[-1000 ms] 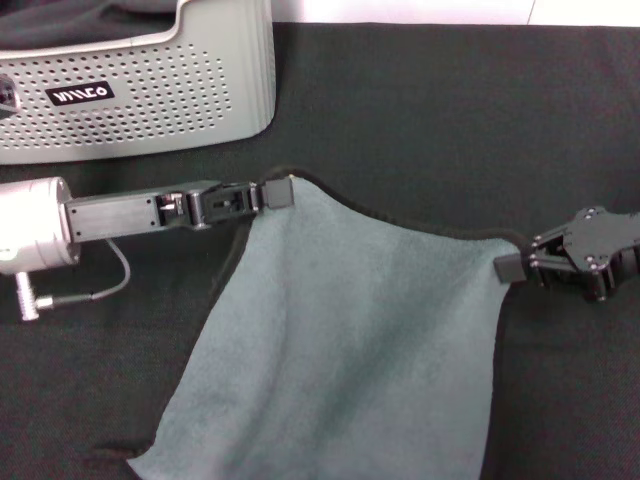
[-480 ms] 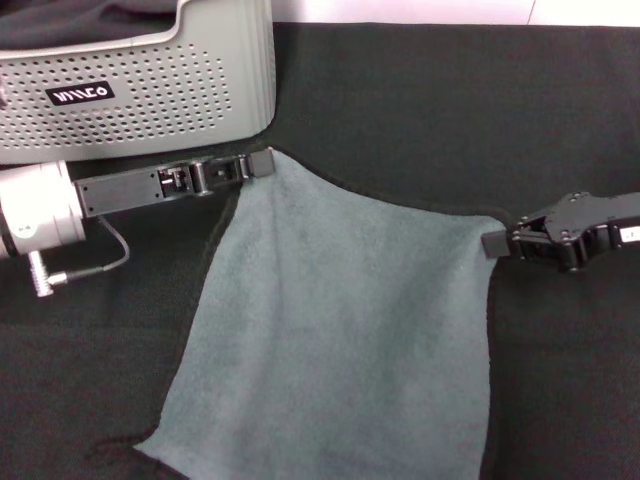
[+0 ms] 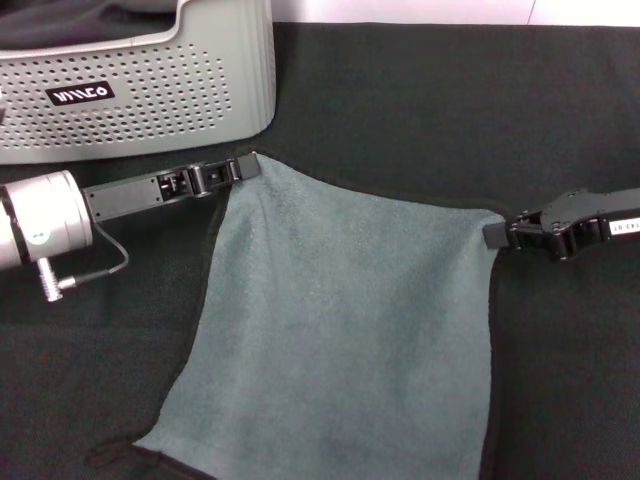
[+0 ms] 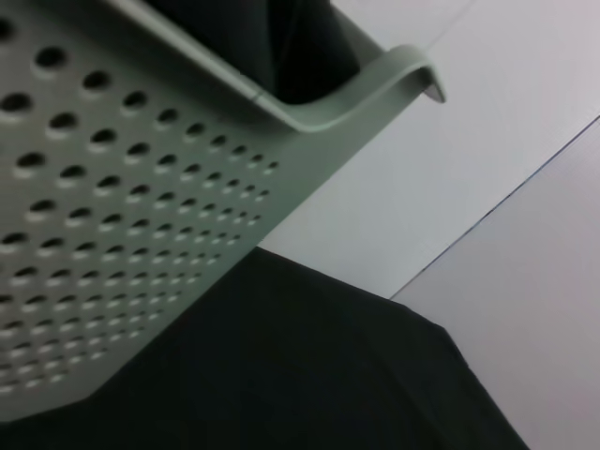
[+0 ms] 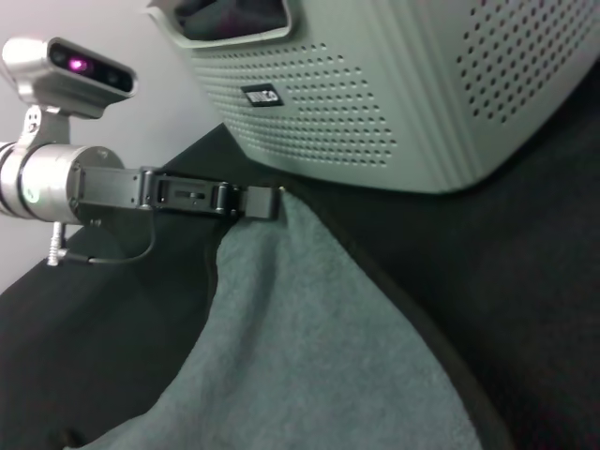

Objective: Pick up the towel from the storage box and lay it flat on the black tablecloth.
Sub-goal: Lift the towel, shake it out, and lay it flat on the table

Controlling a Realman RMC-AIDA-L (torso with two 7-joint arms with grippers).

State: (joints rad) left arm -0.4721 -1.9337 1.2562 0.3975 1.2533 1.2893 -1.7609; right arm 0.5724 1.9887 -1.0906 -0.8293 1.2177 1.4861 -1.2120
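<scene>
Sagging lower than before, the towel hangs between left gripper and right gripper, each pinching a corner.

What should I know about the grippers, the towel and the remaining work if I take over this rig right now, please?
Left gripper: shut on the towel's far left corner, beside the storage box.
Right gripper: shut on the far right corner.
Towel: out of the box, spread over the black tablecloth, far edge stretched between the grippers, a near corner slightly folded.
Left: lower the far edge, release both corners, check flatness.
</scene>
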